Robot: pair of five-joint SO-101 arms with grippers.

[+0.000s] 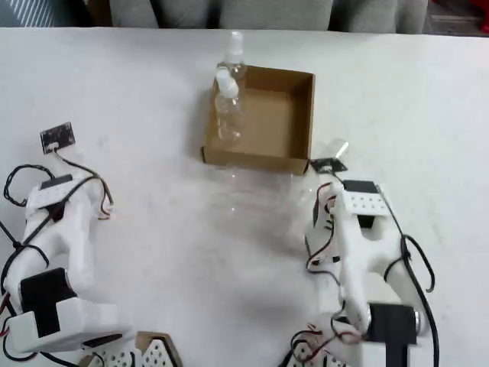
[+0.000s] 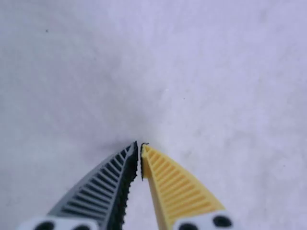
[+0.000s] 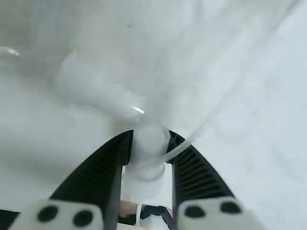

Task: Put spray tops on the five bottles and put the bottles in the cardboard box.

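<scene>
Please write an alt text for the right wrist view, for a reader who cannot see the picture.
The right end effector is shut on a white spray top, gripped between its two black fingers, and the thin dip tube trails away from it. Beyond it a blurred pale shape lies on the white table.

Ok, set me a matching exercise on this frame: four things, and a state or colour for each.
Things:
1. left gripper
2. right gripper
3. box
4. bottle

States:
a. brown, open-topped
b. shut on a spray top
c. upright, top on
d. shut, empty

Pairs: 1-d; 2-b; 3-a; 4-c
</scene>
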